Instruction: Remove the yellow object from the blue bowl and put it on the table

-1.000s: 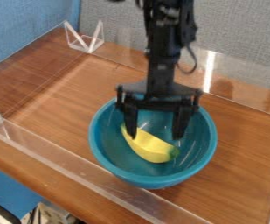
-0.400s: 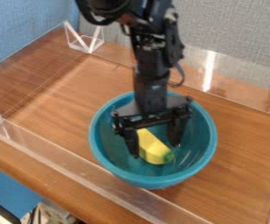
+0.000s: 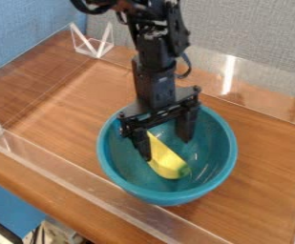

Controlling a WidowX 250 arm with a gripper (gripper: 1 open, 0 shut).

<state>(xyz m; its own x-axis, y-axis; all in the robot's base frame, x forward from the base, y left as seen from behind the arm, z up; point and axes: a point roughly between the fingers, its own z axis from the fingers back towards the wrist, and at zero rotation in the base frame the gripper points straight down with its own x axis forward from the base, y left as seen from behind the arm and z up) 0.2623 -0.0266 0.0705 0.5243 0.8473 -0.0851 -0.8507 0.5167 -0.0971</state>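
The yellow object (image 3: 166, 159) lies inside the blue bowl (image 3: 128, 173), near its bottom. The gripper (image 3: 161, 138) points down into the bowl just above it, jaws spread wide, pinching nothing. The bowl sits on the table (image 3: 60, 91).

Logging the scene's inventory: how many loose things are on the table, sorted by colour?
Yellow: 1, the yellow object, lying in the bowl
Teal-blue: 1, the blue bowl
Total: 2
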